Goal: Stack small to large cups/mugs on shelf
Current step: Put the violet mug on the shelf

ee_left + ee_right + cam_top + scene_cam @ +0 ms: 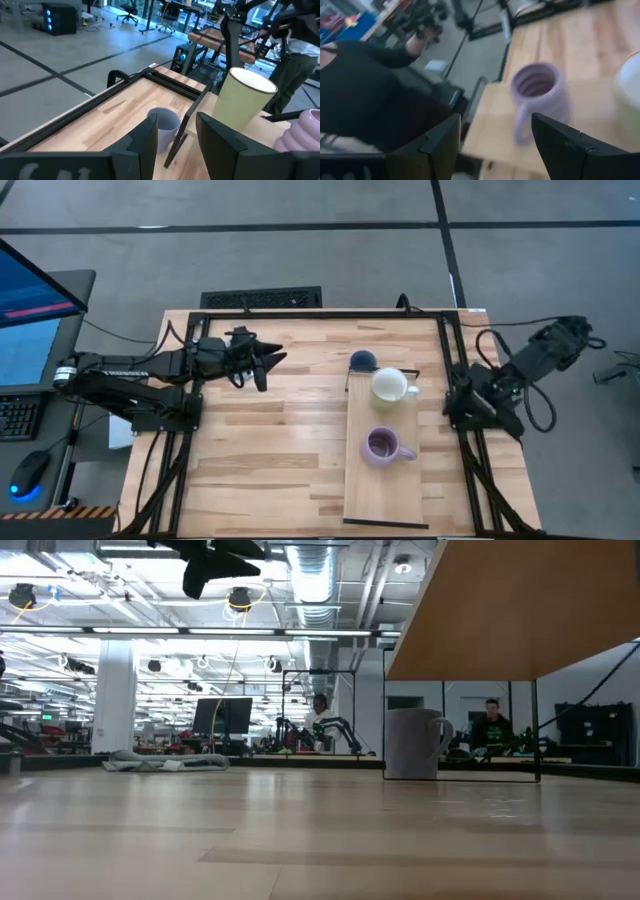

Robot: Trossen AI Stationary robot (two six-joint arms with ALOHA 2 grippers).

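From above, the shelf (385, 470) lies lengthwise on the right half of the slatted surface (260, 450), with the cream-white mug (389, 385) and the lavender mug (383, 446) standing on it well apart, and the slate blue mug (362, 361) on the surface just beside the shelf's far end. The left gripper (262, 363) hovers over the surface to the left of the blue mug, empty; its wrist view shows what the overhead cannot, the two dark fingers (145, 140) spread apart with the blue mug (164, 127) beyond them and the cream-white mug (242, 102) raised on the shelf. The right gripper (462, 402) is moving at the surface's right edge; its wrist view shows its fingers (442, 142) spread wide and holding nothing, facing the lavender mug (537, 97). The low view alone shows a mug (413, 744) beneath the shelf's underside (510, 605).
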